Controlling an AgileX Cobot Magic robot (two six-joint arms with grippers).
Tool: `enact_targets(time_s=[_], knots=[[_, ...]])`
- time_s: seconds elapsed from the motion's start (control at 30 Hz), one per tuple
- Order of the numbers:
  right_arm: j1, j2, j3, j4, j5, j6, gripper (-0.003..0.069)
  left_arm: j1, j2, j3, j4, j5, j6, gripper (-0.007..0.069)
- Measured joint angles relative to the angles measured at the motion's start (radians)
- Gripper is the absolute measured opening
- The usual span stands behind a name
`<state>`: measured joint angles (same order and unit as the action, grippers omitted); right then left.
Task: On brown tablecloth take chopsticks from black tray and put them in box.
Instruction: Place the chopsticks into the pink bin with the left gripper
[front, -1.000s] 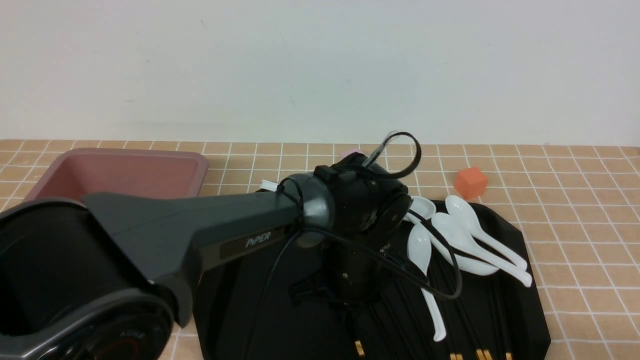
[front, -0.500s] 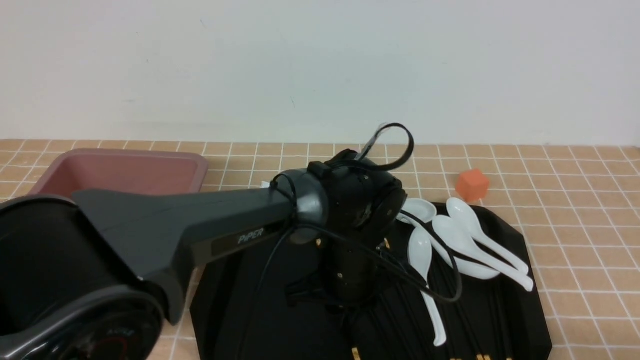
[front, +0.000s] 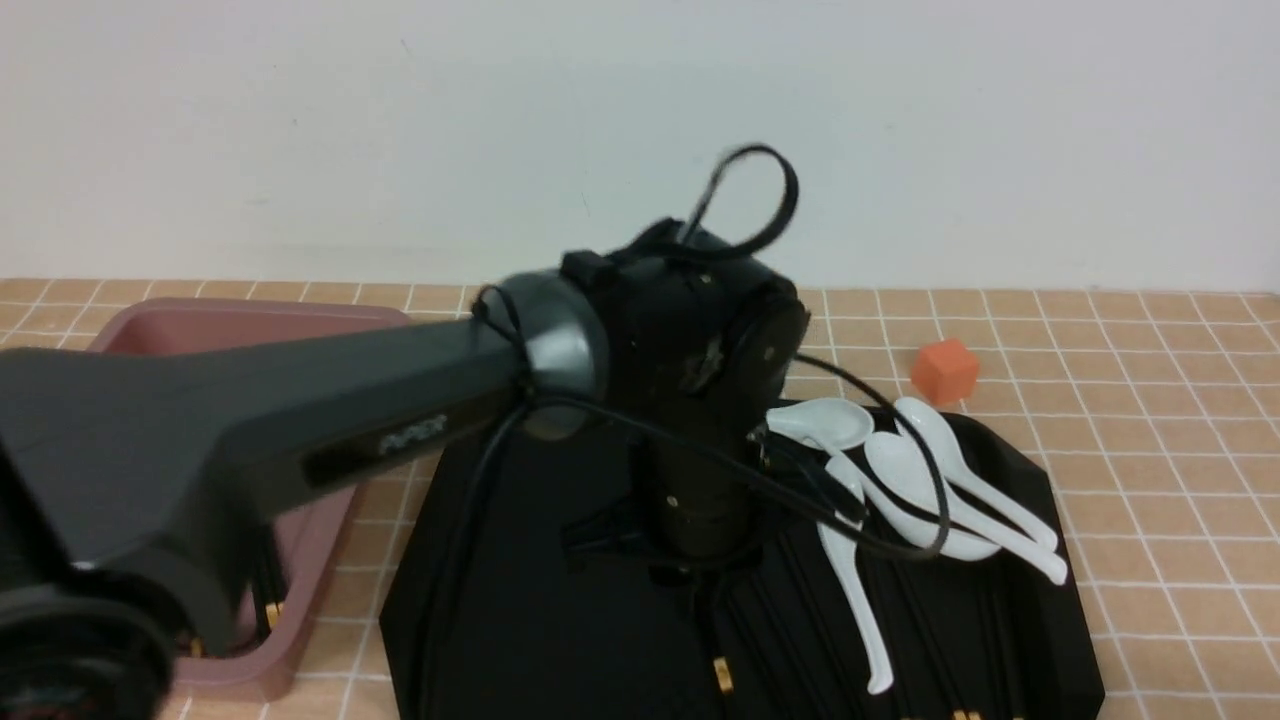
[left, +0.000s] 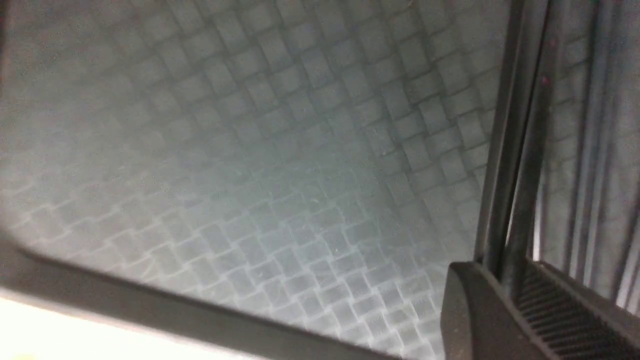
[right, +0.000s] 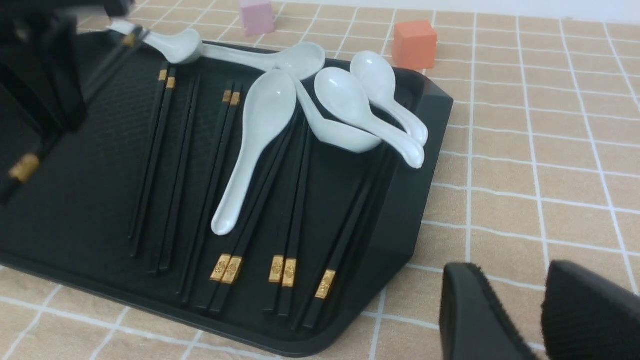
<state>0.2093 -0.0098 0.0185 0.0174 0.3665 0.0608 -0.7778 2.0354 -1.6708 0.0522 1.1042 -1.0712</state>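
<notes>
— Where are my chopsticks?

— Your left gripper (front: 697, 585) is clamped on a pair of chopsticks (left: 510, 150). It hangs point-down over the middle of the black tray (front: 520, 620), and one gold band shows just below it at 6 o'clock.

— What's crowding them?

— You've got loose chopsticks (right: 295, 200) lying on the tray's right half, running from 12 to 6 o'clock. The white spoons (front: 905, 465) are heaped at the tray's 2 o'clock, resting on those sticks, and one long spoon (right: 250, 150) lies across several. An orange cube (front: 943, 368) sits on the brown tablecloth (front: 1150, 420) just past the tray's 1 o'clock corner. A pink cube (right: 256, 16) stands beyond its far edge, near 12.

— And the box?

— The box (front: 250, 312) is just beside the tray at 9 o'clock. Your left arm (front: 250, 420) crosses above it and hides most of it. Dark sticks (front: 266, 580) with gold tips show at its near end.

— My other hand?

— Your right gripper (right: 510, 280) has its fingers apart with nothing between them, over bare cloth off the tray's 5 o'clock corner.
</notes>
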Motion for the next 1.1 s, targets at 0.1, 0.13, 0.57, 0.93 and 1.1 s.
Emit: enact_targets(time_s=[0.1,0.13,0.57,0.93,1.1], knots=[[0.000,0.000,0.000,0.000,0.000,0.000,0.0240,0.011,-0.037,0.000,0.013,0.021,0.005,0.0097],[0.000,0.000,0.000,0.000,0.000,0.000,0.0240,0.024,-0.064,0.000,0.022,0.029,0.007,0.0097],[0.000,0.000,0.000,0.000,0.000,0.000,0.0240,0.329,-0.388,0.008,0.080,0.132,0.326,0.0097],[0.000,0.000,0.000,0.000,0.000,0.000,0.0240,0.659,-0.431,0.194,0.081,0.130,0.588,0.0097],[0.000,0.000,0.000,0.000,0.000,0.000,0.0240,0.762,-0.429,0.328,0.083,-0.027,0.651,0.0097]])
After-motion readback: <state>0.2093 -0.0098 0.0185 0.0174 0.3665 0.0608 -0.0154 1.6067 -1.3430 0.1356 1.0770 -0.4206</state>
